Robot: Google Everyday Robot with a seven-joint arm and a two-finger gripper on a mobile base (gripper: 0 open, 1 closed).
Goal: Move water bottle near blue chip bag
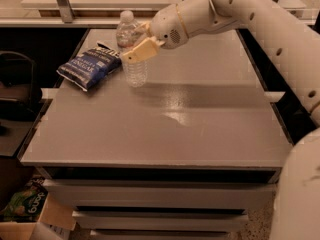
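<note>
Grey table, water bottle gripped in jaws, beside blue chip bag

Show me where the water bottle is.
In camera view, the water bottle is upright at the table's far left, just right of the blue chip bag, held by the gripper.

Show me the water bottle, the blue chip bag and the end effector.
water bottle (135, 73): camera view, lower ribbed body.
blue chip bag (90, 66): camera view, middle of its front.
end effector (131, 44): camera view, between fingertips, clamped around the bottle.
</note>
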